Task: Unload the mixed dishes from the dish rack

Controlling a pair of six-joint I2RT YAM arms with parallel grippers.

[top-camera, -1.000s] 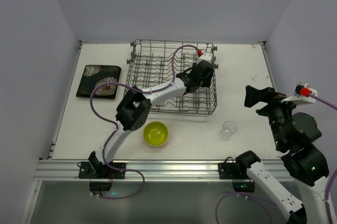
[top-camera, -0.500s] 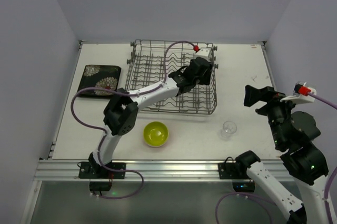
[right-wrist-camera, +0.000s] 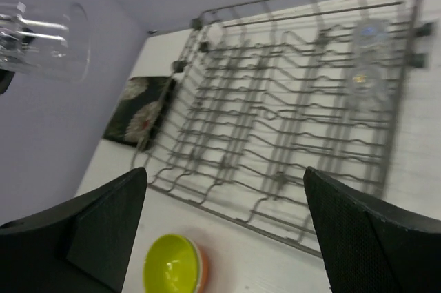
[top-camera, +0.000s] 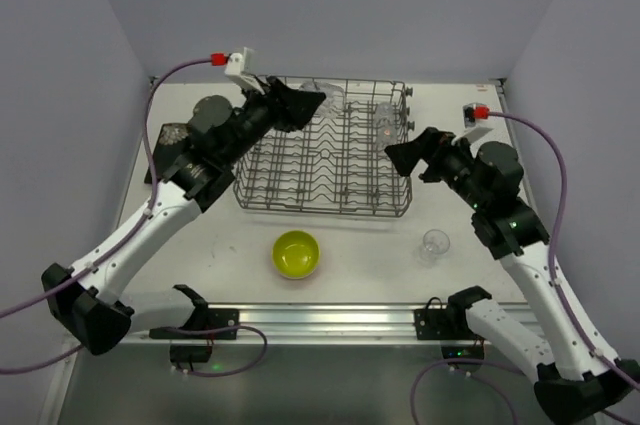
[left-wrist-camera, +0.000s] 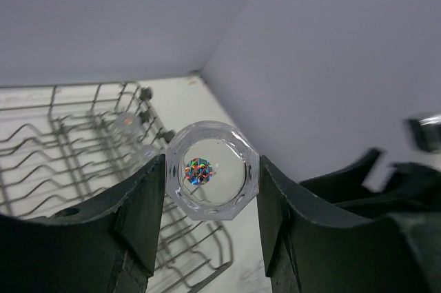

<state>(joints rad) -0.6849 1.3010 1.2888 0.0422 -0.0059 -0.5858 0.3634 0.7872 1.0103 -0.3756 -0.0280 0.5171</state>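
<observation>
My left gripper [top-camera: 312, 101] is raised above the back left of the dish rack [top-camera: 325, 160], shut on a clear glass [left-wrist-camera: 211, 169] held sideways between its fingers. The same glass [right-wrist-camera: 48, 38] shows at the top left of the right wrist view. My right gripper [top-camera: 398, 157] hovers over the rack's right edge, open and holding nothing. Another clear glass [top-camera: 385, 120] lies in the rack's far right corner [right-wrist-camera: 367, 58]. A third glass [top-camera: 434, 243] stands on the table at the right. The yellow-green bowl [top-camera: 296, 253] sits nested in the orange bowl [right-wrist-camera: 204, 276] in front of the rack.
A black plate with white flowers [right-wrist-camera: 134, 110] lies on the table left of the rack, mostly hidden behind my left arm in the top view. Walls close the table in at the back and on both sides. Both arm bases stand at the near edge.
My left arm has come out of the rack's right side and swung up to the back left with a glass. My right arm has moved in from the right to the rack's edge.
</observation>
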